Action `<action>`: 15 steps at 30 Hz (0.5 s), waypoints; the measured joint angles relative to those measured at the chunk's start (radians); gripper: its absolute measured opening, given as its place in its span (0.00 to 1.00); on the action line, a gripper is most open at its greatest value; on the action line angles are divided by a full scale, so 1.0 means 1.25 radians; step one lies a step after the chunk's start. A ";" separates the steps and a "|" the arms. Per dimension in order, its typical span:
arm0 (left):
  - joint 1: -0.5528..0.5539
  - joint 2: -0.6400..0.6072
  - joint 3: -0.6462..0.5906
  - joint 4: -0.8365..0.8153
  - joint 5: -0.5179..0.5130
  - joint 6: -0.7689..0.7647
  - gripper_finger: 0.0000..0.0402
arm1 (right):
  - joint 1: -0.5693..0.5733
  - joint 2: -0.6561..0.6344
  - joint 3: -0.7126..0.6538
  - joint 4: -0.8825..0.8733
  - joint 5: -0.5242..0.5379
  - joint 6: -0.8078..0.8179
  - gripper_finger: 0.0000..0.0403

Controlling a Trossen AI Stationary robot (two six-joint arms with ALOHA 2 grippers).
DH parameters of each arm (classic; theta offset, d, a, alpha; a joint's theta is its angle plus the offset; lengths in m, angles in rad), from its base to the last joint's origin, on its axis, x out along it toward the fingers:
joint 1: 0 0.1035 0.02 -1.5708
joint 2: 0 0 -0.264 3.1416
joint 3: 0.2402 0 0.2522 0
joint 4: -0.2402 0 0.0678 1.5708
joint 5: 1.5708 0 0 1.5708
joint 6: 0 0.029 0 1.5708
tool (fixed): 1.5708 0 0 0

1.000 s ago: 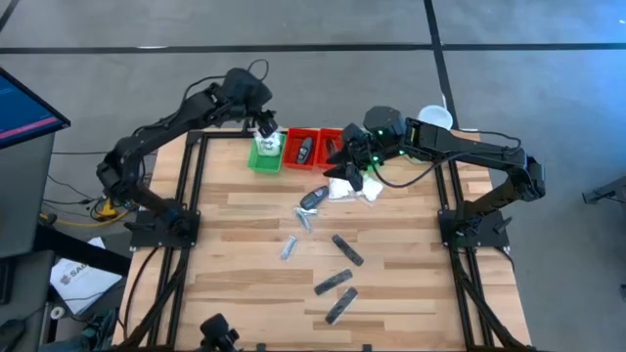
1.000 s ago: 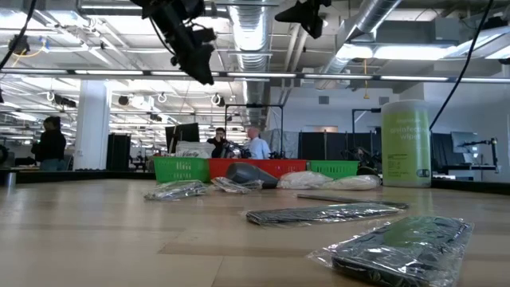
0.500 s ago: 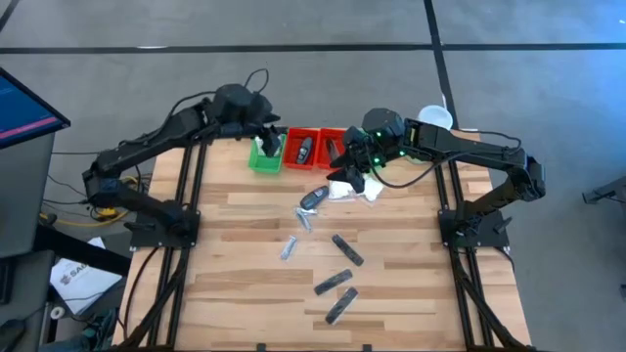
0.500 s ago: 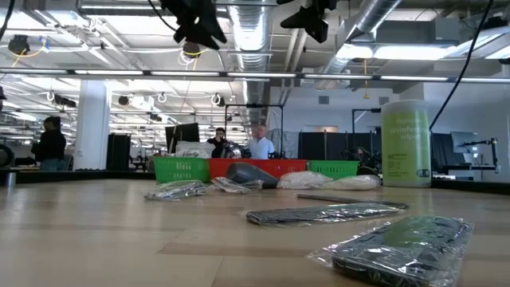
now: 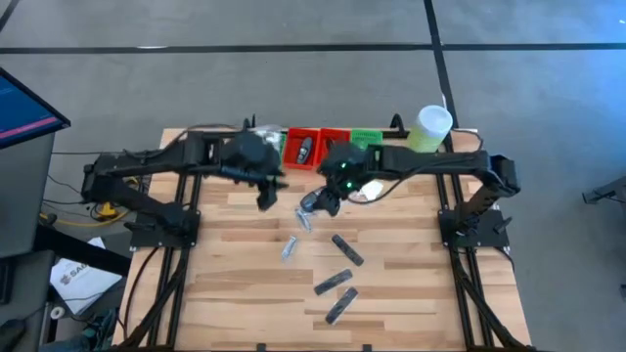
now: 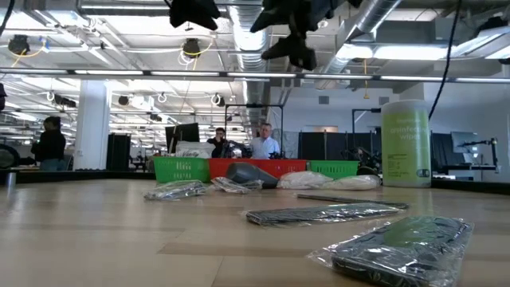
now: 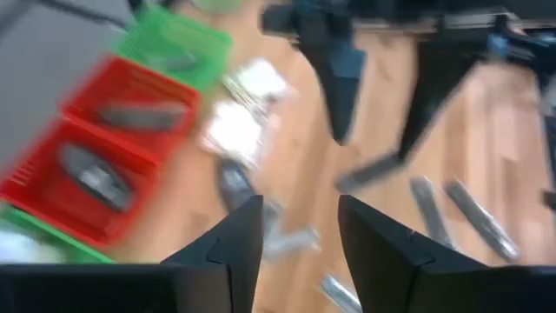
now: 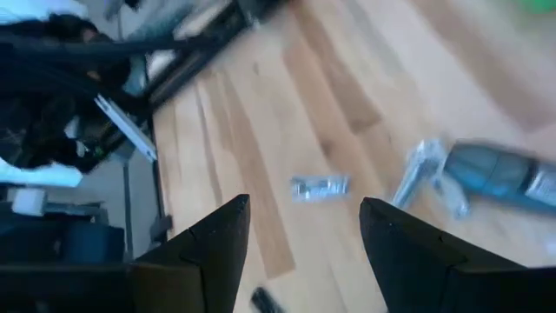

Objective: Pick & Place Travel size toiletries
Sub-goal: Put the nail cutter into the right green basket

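Two grippers hang close together over mid-table, both open and empty: left gripper (image 5: 266, 198) beside right gripper (image 5: 320, 204), which hovers over a black oval (image 5: 312, 198). Risk: a collision if both descend together. Tubes (image 5: 290, 246) and grey bars (image 5: 339, 282) lie nearer the front, with open room around them.

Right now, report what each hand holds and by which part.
Nothing is held: the left hand and the right hand both show empty gaps between their fingers.
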 joint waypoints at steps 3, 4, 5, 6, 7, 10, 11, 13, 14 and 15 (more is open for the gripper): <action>-0.058 -0.031 -0.073 0.000 -0.021 -0.061 0.33 | 0.031 0.030 0.004 0.025 0.010 0.015 0.51; -0.079 -0.044 -0.104 0.001 -0.033 -0.087 0.32 | 0.039 0.038 0.002 0.006 0.019 0.021 0.51; -0.099 -0.056 -0.136 0.009 -0.043 -0.118 0.32 | 0.046 0.050 0.000 -0.003 0.024 0.031 0.50; -0.116 -0.069 -0.173 0.032 -0.052 -0.149 0.31 | 0.052 0.061 0.000 0.005 0.028 0.044 0.49; -0.136 -0.082 -0.211 0.050 -0.055 -0.179 0.31 | 0.058 0.068 0.000 -0.001 0.035 0.055 0.48; -0.196 -0.130 -0.325 0.162 -0.068 -0.251 0.30 | 0.076 0.094 0.002 0.015 0.042 0.073 0.45; -0.216 -0.143 -0.361 0.203 -0.073 -0.270 0.30 | 0.082 0.107 0.002 0.010 0.044 0.074 0.44; -0.256 -0.170 -0.428 0.283 -0.100 -0.304 0.29 | 0.093 0.127 0.001 0.012 0.044 0.075 0.41; -0.274 -0.181 -0.458 0.310 -0.117 -0.327 0.29 | 0.097 0.139 0.000 0.007 0.043 0.081 0.40; -0.288 -0.189 -0.483 0.347 -0.133 -0.348 0.29 | 0.100 0.152 0.002 0.015 0.043 0.086 0.39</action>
